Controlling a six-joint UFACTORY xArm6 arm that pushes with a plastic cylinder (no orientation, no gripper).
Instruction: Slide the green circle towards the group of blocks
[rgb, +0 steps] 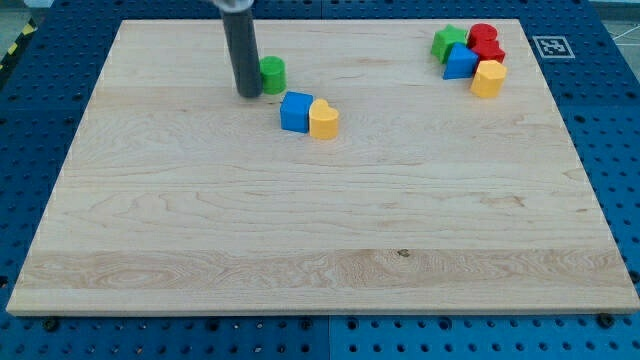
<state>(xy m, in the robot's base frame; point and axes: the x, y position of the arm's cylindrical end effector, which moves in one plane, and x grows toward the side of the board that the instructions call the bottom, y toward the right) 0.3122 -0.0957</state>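
The green circle (272, 74) sits on the wooden board (320, 220) in the upper left part of the view. My tip (248, 93) rests on the board just left of the green circle, touching or nearly touching its left side. A blue block (295, 111) and a yellow heart (324, 119) sit side by side just below and right of the green circle. The group of blocks is at the view's top right: a green block (448, 43), a red cylinder (483, 36), a red block (490, 52), a blue triangle (460, 64) and a yellow block (488, 79).
A blue pegboard table (610, 120) surrounds the board. A black-and-white marker tag (551, 46) lies off the board's top right corner.
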